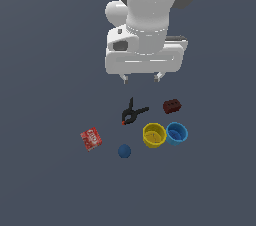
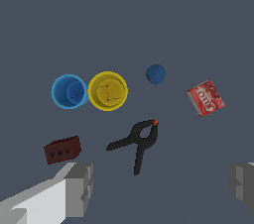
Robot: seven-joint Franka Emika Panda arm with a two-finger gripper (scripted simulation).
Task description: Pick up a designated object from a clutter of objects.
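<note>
The small dark blue ball (image 1: 124,151) lies on the grey floor, apart from the other items; it also shows in the wrist view (image 2: 156,74). My gripper (image 1: 142,78) hangs high above the clutter, open and empty, roughly over the black clamp (image 1: 133,112). In the wrist view the two fingers (image 2: 78,188) stand wide apart with the clamp (image 2: 138,141) between and beyond them. The yellow cup (image 1: 154,135) and light blue cup (image 1: 176,133) stand side by side, touching. The dark red brick (image 1: 172,106) lies behind them. The red flat box (image 1: 91,138) lies toward the exterior view's left.
The grey floor (image 1: 45,70) stretches all around the clutter. In the wrist view the yellow cup (image 2: 107,90), light blue cup (image 2: 69,91), brick (image 2: 62,149) and red box (image 2: 206,97) all show.
</note>
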